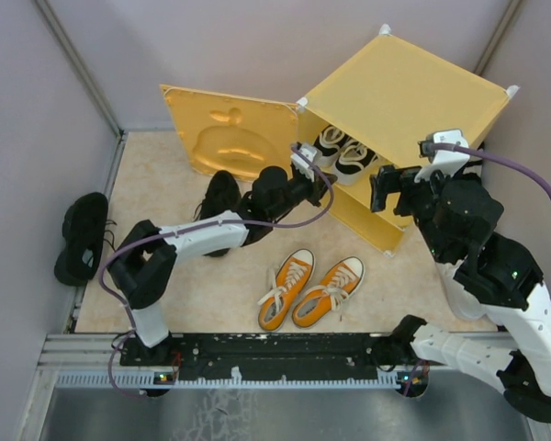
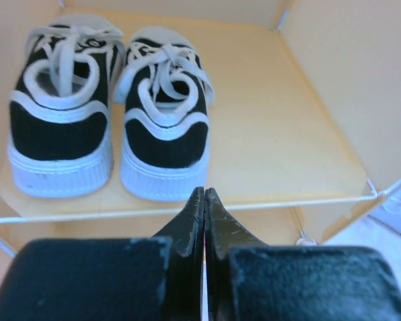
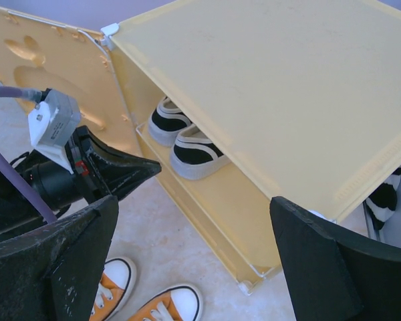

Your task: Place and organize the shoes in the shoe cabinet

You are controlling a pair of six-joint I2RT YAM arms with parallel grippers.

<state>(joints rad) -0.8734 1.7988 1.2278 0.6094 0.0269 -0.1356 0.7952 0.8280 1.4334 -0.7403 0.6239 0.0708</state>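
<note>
Overhead, the yellow-orange plastic cube cabinet [image 1: 413, 87] stands at 1 o'clock, its embossed door [image 1: 225, 138] open toward 11. The black-and-white lace-up pair [image 1: 342, 154] sits on the inner shelf. The orange canvas pair with white soles [image 1: 310, 288] lies on the floor at 6 o'clock (light and soft-sided; the stiffer heel rim probably offers the best pinch). The left gripper [image 2: 205, 192] is closed on nothing before the shelf, and the right gripper [image 3: 192, 200] gapes wide. An all-black sneaker [image 1: 219, 197] beside the left arm, at 9 o'clock, may hinder its reach.
</note>
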